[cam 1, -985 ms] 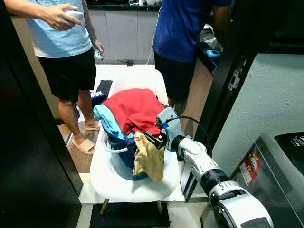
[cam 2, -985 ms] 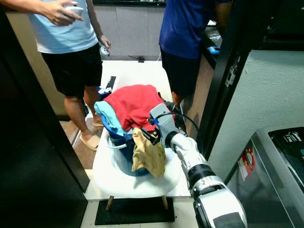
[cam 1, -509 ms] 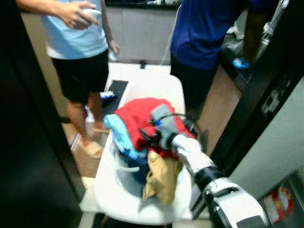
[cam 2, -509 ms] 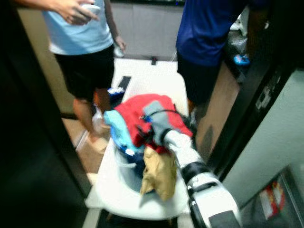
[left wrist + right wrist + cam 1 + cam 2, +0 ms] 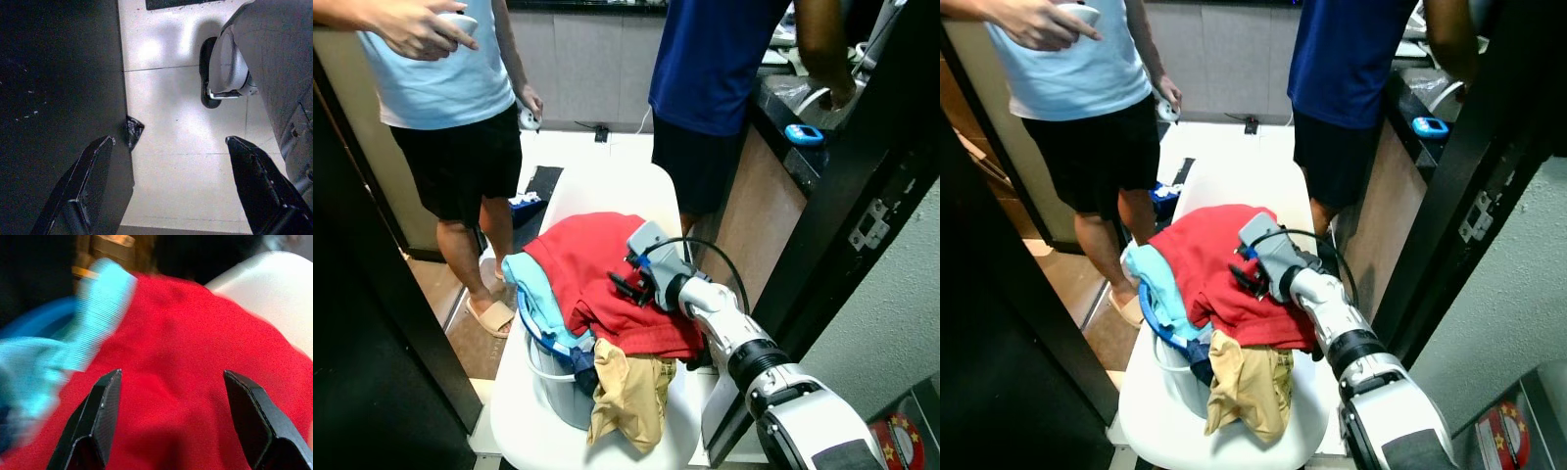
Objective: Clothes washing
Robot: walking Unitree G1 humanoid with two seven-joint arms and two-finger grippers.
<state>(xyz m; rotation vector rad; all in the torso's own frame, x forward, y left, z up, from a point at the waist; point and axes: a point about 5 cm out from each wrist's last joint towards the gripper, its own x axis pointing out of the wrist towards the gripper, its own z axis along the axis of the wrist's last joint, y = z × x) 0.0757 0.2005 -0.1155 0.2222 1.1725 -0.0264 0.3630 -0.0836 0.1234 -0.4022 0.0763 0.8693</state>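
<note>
My right gripper (image 5: 625, 287), fingers spread wide, hovers over the red garment (image 5: 592, 269) at frame centre. Pulling it could drag the overfull laundry bucket (image 5: 553, 377) off the white chair (image 5: 524, 426).

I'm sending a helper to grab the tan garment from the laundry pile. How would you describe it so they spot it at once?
Find the white chair in the doorway, which carries a bucket heaped with clothes. The tan garment hangs down the bucket's near side, below the red garment that the right gripper hovers over. It is the only dull khaki piece; its neighbours are red, light blue and dark blue.
</note>
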